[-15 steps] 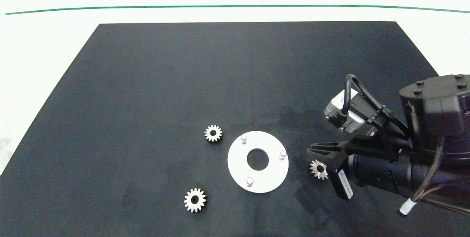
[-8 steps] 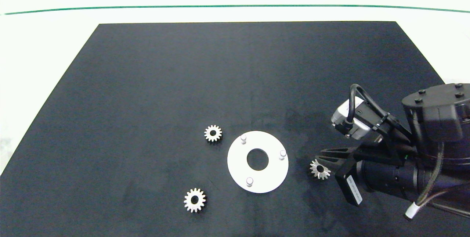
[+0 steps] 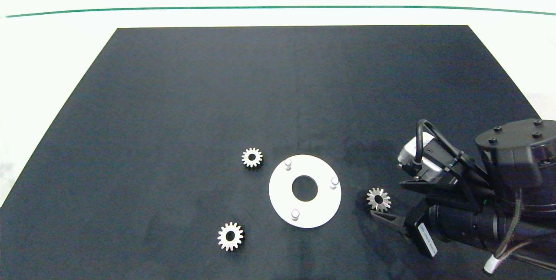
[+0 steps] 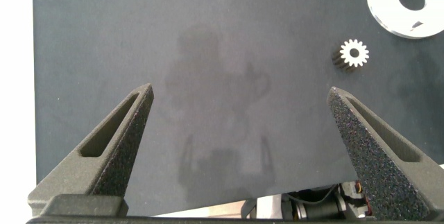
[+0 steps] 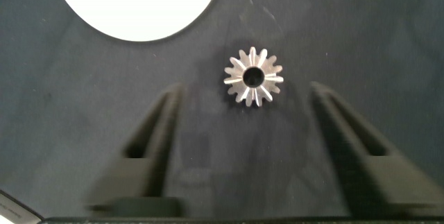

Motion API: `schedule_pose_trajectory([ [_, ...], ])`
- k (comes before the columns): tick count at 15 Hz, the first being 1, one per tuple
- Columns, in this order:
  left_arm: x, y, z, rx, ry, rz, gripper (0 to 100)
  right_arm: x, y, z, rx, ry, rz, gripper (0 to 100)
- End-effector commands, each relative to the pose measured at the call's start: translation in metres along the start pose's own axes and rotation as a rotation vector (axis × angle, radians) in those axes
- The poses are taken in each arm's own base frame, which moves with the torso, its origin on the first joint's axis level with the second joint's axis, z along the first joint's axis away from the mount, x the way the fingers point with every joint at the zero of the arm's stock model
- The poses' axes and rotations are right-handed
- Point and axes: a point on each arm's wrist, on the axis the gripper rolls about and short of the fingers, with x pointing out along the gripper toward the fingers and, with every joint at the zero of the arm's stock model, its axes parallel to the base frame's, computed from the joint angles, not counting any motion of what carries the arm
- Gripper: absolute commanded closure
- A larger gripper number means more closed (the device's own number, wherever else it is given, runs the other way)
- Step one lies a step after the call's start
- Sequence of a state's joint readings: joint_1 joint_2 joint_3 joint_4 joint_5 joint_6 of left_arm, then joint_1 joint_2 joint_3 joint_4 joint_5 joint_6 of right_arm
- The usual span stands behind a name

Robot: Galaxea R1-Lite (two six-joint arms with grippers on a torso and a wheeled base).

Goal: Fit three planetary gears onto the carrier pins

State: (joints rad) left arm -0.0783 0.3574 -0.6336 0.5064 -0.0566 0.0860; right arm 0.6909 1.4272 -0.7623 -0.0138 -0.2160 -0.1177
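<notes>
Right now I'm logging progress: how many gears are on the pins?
None yet. All three carrier pins on the white disc stand bare, and all three planetary gears lie flat on the mat. In hand: the right tool is open, near the gear right of the disc, not gripping it. Left: all three installs. The left tool is open, away from the parts.

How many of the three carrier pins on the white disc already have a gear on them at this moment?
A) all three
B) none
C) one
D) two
B: all three carrier pins on the white disc stand bare, and the three planetary gears lie on the black mat around it.
</notes>
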Motion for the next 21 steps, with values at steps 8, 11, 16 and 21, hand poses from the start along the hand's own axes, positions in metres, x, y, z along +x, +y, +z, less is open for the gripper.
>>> schedule_pose_trajectory([
  [8,0.000,0.000,-0.002,-0.007,0.003,-0.005,0,0.032,-0.003,-0.009,0.017,0.044,-0.020,1],
  [11,0.000,0.000,-0.001,-0.008,0.003,-0.005,0,0.043,0.000,-0.010,0.015,0.063,-0.013,7],
  [16,0.001,0.000,-0.001,-0.015,0.010,-0.008,0,0.048,0.000,-0.009,0.019,0.049,-0.020,18],
  [21,0.001,0.000,-0.001,-0.015,0.010,-0.008,0,0.049,-0.001,-0.009,0.021,0.051,-0.013,27],
])
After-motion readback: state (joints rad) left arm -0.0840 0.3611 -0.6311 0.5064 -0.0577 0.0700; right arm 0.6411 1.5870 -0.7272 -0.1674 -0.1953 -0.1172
